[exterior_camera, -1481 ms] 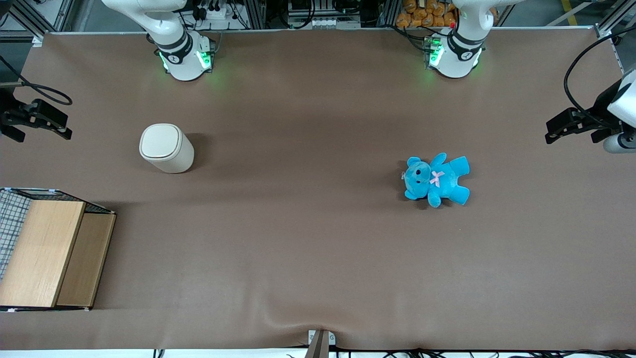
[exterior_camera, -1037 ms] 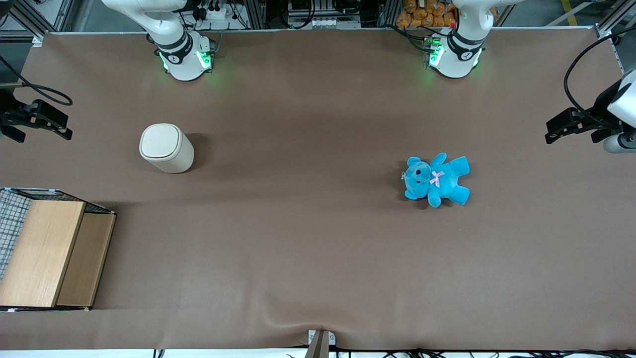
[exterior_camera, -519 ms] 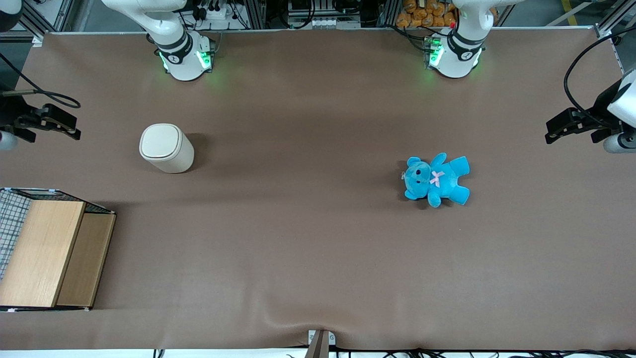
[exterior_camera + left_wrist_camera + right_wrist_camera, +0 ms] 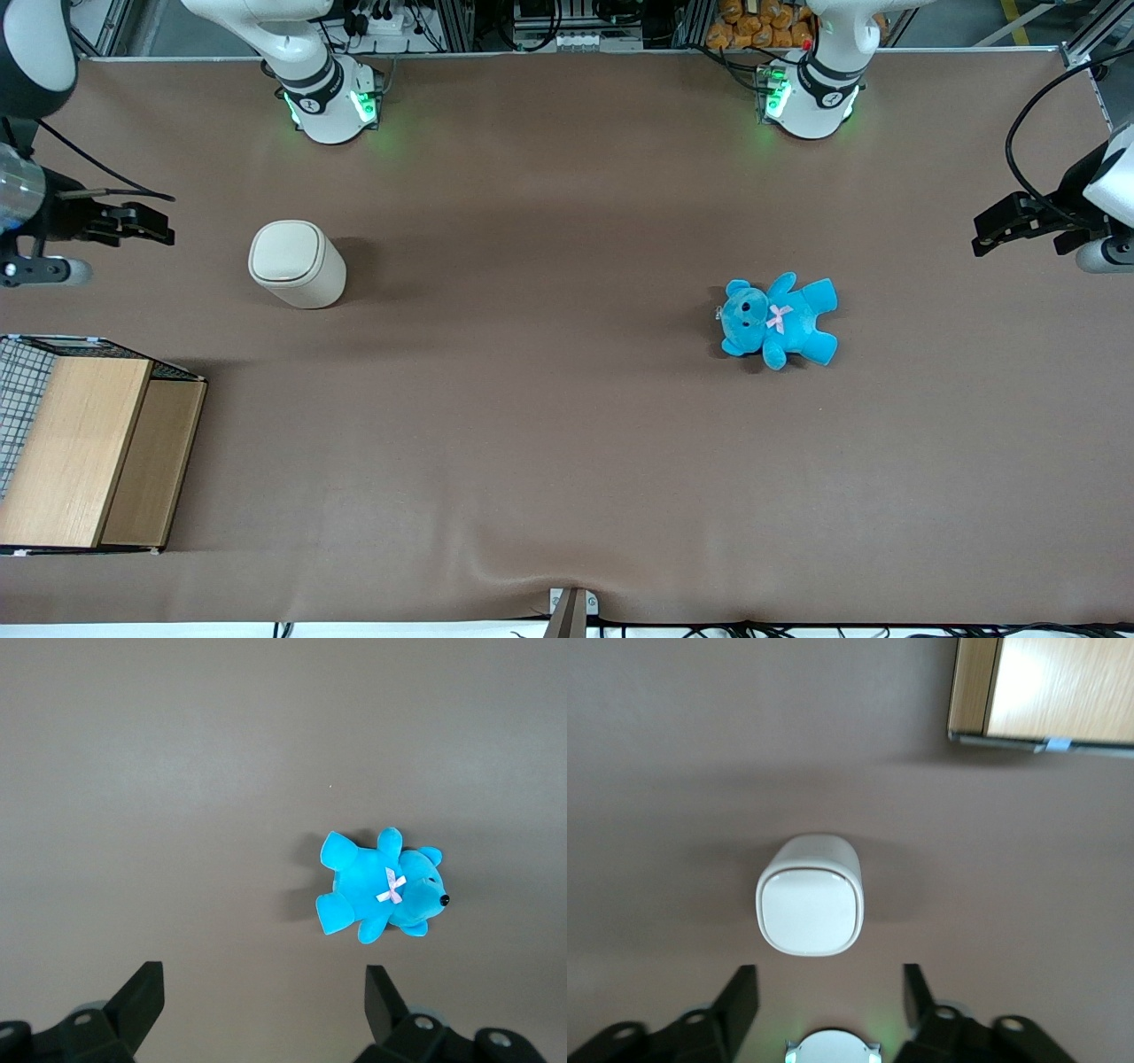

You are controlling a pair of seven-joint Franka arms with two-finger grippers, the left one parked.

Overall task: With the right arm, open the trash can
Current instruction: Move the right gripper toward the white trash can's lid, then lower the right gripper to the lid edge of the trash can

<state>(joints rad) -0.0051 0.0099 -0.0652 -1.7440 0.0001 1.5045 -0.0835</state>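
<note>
The cream-white trash can (image 4: 297,264) stands upright on the brown table, its rounded-square lid shut. It also shows in the right wrist view (image 4: 810,895), lid flat and closed. My right gripper (image 4: 159,225) hangs above the table at the working arm's end, beside the can and apart from it, with a stretch of bare table between them. Its black fingers (image 4: 742,997) are spread wide and hold nothing. The right arm's white base (image 4: 328,102) stands at the table's back edge.
A wooden box (image 4: 89,452) with a wire mesh side sits at the working arm's end, nearer the front camera than the can. A blue teddy bear (image 4: 778,319) lies toward the parked arm's end.
My right gripper has moved in over the table from the edge toward the trash can. The can, the box and the bear have not moved.
</note>
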